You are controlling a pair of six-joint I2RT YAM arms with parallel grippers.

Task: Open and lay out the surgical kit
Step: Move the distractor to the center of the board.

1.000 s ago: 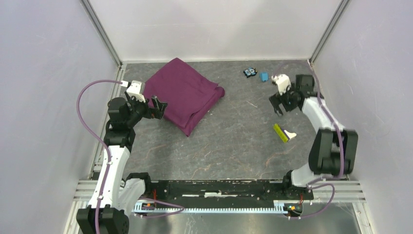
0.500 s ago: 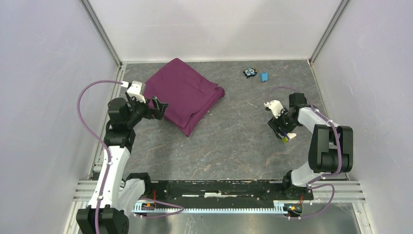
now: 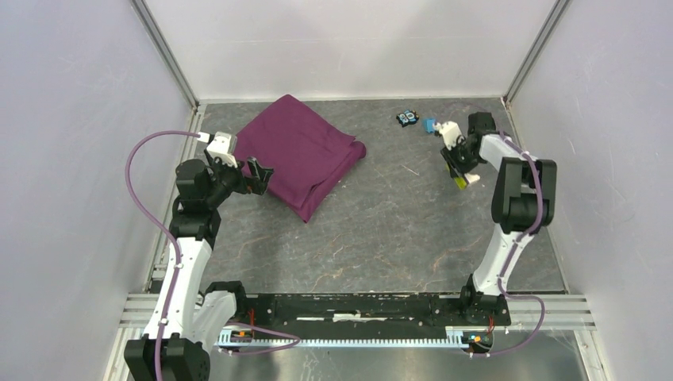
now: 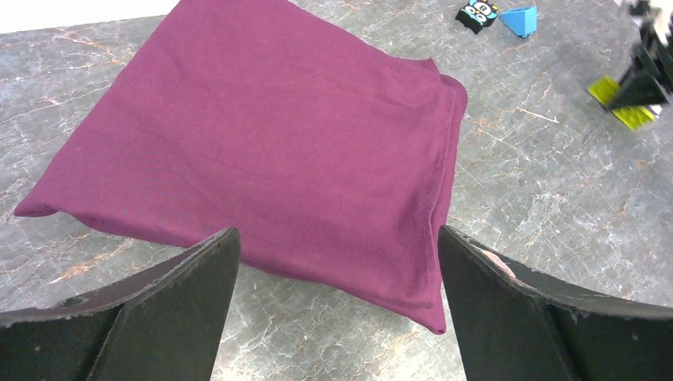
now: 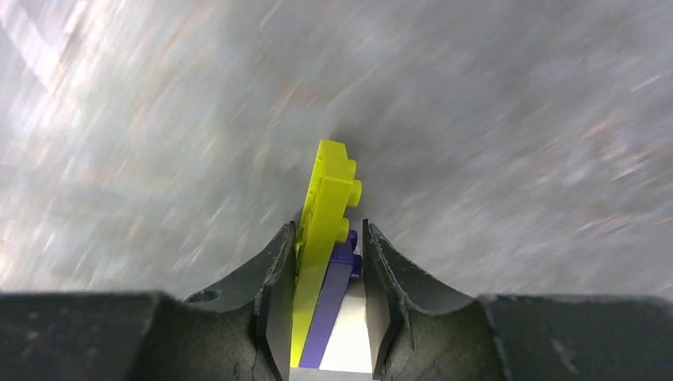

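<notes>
The plum cloth (image 4: 278,135) looks matt and soft, the yellow-green block (image 5: 327,208) smooth plastic, the table (image 3: 381,230) stone-veined.

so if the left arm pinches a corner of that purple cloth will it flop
Probably floppy: the purple cloth has soft folded edges, so a pinched corner would likely peel up alone. It lies folded over itself, so it may be heavy and drag.

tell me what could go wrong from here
1. The right gripper pinches the yellow-green block only by its upper end, so it might pivot or slip out.
2. The blue block lies close to that gripper and could get knocked.
3. The left gripper stands open at the folded purple cloth and may catch only one layer.
</notes>
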